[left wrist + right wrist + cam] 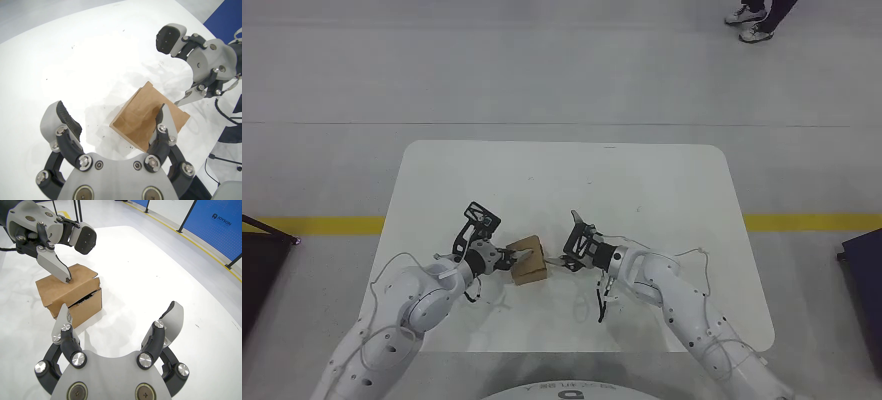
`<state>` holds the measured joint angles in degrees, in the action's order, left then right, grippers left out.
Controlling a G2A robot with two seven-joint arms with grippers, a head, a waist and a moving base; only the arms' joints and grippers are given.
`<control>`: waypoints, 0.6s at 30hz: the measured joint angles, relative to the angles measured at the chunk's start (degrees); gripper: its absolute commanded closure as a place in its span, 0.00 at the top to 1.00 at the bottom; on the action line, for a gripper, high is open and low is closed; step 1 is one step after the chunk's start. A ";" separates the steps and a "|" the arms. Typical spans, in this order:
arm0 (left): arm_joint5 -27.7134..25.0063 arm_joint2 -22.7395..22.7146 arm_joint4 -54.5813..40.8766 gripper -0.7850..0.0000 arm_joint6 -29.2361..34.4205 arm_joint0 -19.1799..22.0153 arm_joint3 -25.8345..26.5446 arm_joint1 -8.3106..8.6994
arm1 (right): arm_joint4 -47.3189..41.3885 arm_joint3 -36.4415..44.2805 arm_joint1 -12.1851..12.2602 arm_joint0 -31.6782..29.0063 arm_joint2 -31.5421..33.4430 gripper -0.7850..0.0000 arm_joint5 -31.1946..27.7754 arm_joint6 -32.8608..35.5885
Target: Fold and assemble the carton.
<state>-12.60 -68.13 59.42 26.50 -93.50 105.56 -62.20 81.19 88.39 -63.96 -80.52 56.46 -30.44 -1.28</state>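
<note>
A small brown carton (528, 262) stands on the white table (642, 180) between both arms, its top flaps folded down and a torn seam gaping on one side (86, 297). My left gripper (113, 115) is open; one fingertip (67, 278) presses on the carton's top (140, 117) while the other pad (85, 240) hangs above the table. My right gripper (119, 311) is open too, and its thin finger (64, 313) sits against the carton's (75, 294) lower side edge. In the top view the left gripper (494, 235) and right gripper (564, 242) flank the box.
The white table stretches bare beyond and to both sides of the carton. A yellow floor line (322, 225) runs behind the table. Blue panels on black stands (208, 219) stand off the table. A thin cable (600, 300) hangs from the right arm.
</note>
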 measured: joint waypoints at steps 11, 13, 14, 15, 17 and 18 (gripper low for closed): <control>1.38 -3.01 0.49 1.00 2.40 -2.10 2.13 0.50 | 0.09 0.50 -0.22 0.55 -0.49 1.00 0.21 0.40; 1.52 -3.70 0.28 1.00 2.59 -2.82 2.22 0.61 | 0.21 0.50 -0.28 0.70 -0.74 1.00 0.16 0.54; 1.54 -3.94 0.14 1.00 2.60 -3.13 2.23 0.64 | 0.28 0.50 -0.31 0.76 -0.86 1.00 0.17 0.60; 1.53 -4.17 0.06 1.00 2.61 -3.51 2.12 0.69 | 0.35 0.44 -0.36 0.81 -1.06 1.00 0.20 0.65; 1.48 -4.32 0.23 1.00 2.81 -4.03 1.72 0.75 | 0.50 0.20 -0.45 0.94 -1.43 1.00 0.16 0.81; 1.62 -4.38 0.24 1.00 2.83 -4.33 1.47 0.76 | 0.58 0.01 -0.52 1.08 -1.70 1.00 0.11 0.93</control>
<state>-10.98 -72.52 59.66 29.33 -97.84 107.03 -61.44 81.77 88.40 -64.48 -79.44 54.76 -30.33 -0.35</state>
